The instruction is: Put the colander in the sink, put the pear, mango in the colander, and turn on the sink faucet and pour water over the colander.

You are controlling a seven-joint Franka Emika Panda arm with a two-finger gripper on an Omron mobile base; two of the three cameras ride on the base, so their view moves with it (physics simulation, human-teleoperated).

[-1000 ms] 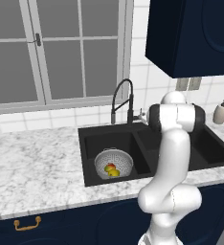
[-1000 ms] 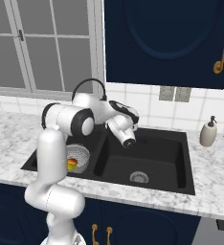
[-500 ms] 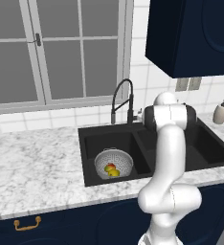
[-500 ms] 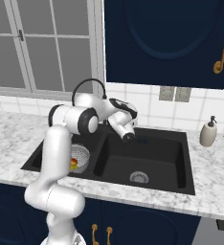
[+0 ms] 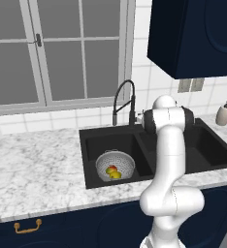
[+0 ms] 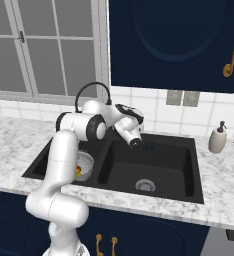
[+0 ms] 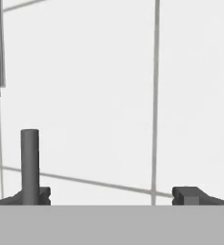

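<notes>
Pincer (image 7: 111, 196) wide before white tiled wall (image 7: 85, 95)

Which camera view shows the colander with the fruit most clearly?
The left base view: the whole colander sits in the sink's left basin, fruit inside. In the right base view the arm hides most of it.
</notes>
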